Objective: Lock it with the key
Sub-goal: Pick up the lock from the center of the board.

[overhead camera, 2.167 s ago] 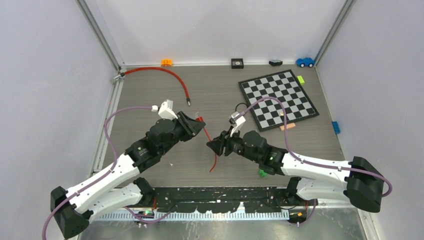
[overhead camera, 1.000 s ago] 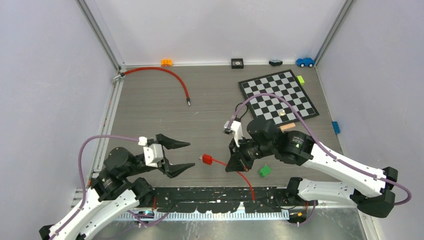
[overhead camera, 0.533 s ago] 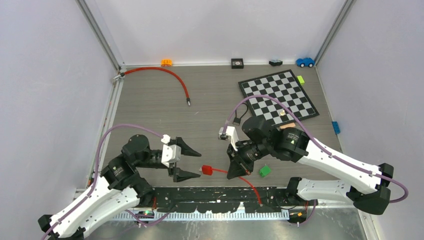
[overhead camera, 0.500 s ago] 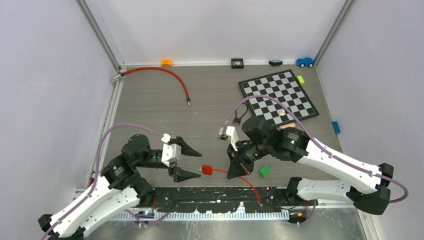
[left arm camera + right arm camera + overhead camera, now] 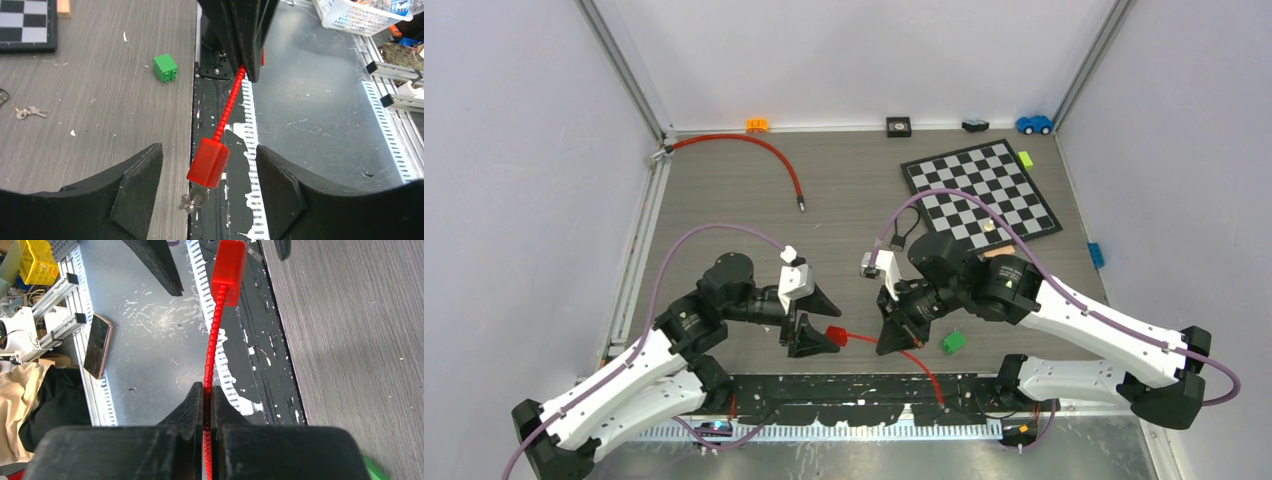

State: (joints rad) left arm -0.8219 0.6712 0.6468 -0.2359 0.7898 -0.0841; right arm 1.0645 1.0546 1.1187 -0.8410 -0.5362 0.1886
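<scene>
The right arm (image 5: 1064, 305) is reached in from the right toward the near table edge (image 5: 724, 215). The right gripper (image 5: 209, 395) is pressed tight on the red cable (image 5: 214, 335). The left gripper (image 5: 207, 160) is pointed at it with the jaws spread wide. The red lock body (image 5: 208, 162) is held up between them, touched by neither finger. A small key (image 5: 192, 200) is seen at its free end.

The black left fingers (image 5: 135, 190) stand apart, with the red rectangular plastic lock body (image 5: 208, 162) between them, touching neither. A silver metal key (image 5: 192, 201) projects from its lower end. Its red ribbed cable (image 5: 229, 107) runs up into the closed black right fingers (image 5: 245, 35)
</scene>
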